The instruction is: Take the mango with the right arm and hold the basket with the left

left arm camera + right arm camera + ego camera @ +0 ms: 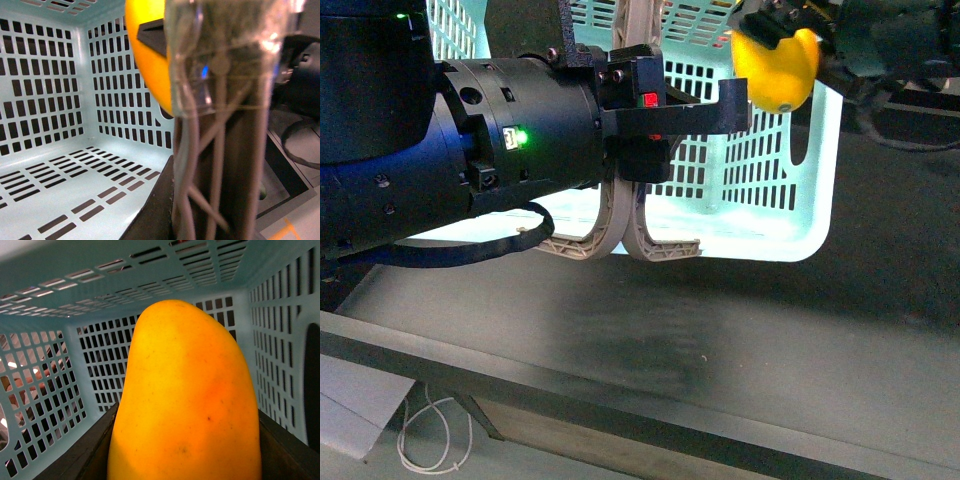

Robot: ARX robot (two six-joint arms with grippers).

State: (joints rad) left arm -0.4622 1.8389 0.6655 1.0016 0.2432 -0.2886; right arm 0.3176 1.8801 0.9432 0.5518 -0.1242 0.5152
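Note:
The light turquoise basket [760, 180] stands on the dark table, its two grey-brown handles [620, 235] hanging over the near rim. My bulky black left gripper [645, 150] is shut on those handles. They fill the left wrist view [225, 150], beside one dark finger [155, 210]. The yellow mango [775, 70] hangs over the basket's right side, with my right gripper [782, 35] shut on it. In the right wrist view the mango [185, 390] fills the space between both dark fingers [82, 452], with slotted basket walls [45, 390] around it. The mango [150, 60] also shows in the left wrist view.
The dark table [720, 330] stretches in front of the basket to its near edge [620, 400]. Below that edge lie a white cable [430, 445] and a white sheet [350, 400]. Black cables [910, 110] trail behind the right arm.

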